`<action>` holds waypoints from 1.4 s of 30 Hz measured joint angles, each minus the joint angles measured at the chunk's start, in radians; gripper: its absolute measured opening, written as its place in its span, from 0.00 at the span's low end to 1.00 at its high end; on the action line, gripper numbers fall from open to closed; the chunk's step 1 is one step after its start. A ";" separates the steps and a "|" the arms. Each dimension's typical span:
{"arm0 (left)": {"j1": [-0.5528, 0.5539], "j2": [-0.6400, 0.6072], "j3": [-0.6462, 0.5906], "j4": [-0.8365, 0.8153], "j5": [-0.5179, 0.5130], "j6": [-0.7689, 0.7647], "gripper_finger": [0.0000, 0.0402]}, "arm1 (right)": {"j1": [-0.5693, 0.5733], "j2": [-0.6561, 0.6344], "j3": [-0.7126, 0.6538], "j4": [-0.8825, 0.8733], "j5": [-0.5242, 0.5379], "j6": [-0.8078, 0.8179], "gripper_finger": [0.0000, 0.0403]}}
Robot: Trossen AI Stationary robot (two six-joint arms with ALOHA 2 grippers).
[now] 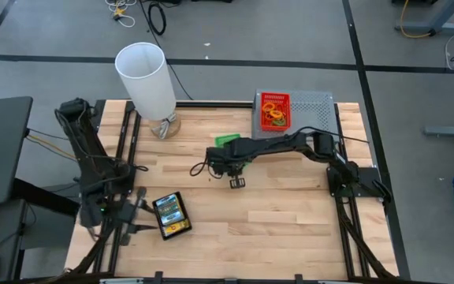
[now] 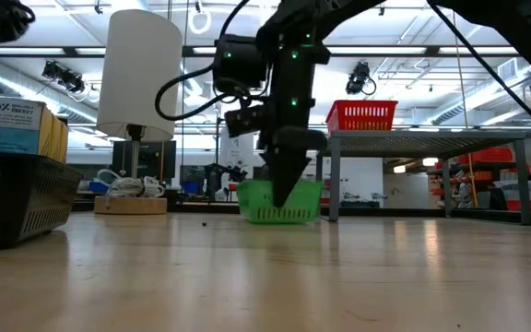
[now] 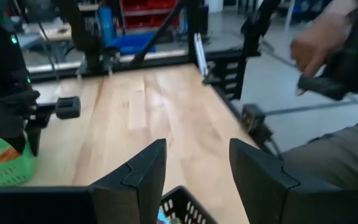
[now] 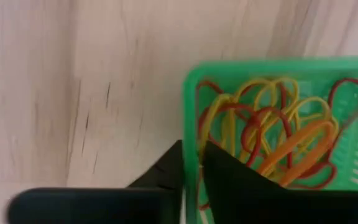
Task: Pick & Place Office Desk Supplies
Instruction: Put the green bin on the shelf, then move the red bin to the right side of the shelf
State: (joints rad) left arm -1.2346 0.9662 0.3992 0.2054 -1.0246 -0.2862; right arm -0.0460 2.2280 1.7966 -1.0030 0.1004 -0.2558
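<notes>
A: So, where is the right claw (image 1: 236, 182)?

B: Out over the middle of the counter (image 1: 290, 213), reaching in from the right arm's base. In the right wrist view its two dark fingers (image 4: 229, 180) straddle the near wall of the green tray (image 4: 278, 68), one finger outside and one inside, clenched on that rim.

A: And what lies in the tray?

B: A tangle of loop bands (image 4: 272, 137), yellow, red and orange. From the low view the tray sits just behind the claw, close to the counter surface; I cannot tell if it touches.

A: The red tray (image 1: 274, 110)?

B: Up on the grey perforated riser (image 1: 314, 102) at the back right, with more coloured bands inside it.

A: The left claw (image 3: 194, 168)?

B: Released, fingers well apart, hovering at the front left above the black tray (image 1: 170, 215), which holds a crayon box (image 1: 169, 211).

A: Anything else around?

B: A tall white cylinder (image 1: 146, 79) at the back left, and, in the left wrist view, a person's hand (image 3: 319, 46) beyond the counter's edge, holding a dark object.
</notes>
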 joint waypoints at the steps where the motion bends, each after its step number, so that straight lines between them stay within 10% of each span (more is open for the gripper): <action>1: 0.030 0.014 0.000 0.000 0.028 -0.005 0.45 | 0.001 0.000 -0.007 0.018 0.001 -0.002 0.17; 12: 0.199 0.099 0.000 0.007 0.145 -0.079 0.45 | 0.047 -0.005 0.128 0.054 0.187 0.019 0.51; 26: 0.424 0.103 0.000 -0.036 0.225 -0.044 0.45 | 0.303 -0.013 0.502 -0.240 0.389 0.086 0.47; 35: 0.696 0.103 0.000 -0.079 0.403 0.106 0.45 | 0.451 -0.178 0.504 0.009 0.268 0.106 0.47; 42: 0.926 0.118 0.000 -0.066 0.572 0.223 0.45 | 0.545 -0.317 0.504 -0.045 0.377 0.153 0.47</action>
State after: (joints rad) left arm -0.3088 1.0847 0.3992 0.1392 -0.4529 -0.0630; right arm 0.4986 1.9109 2.3009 -1.0476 0.4779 -0.1024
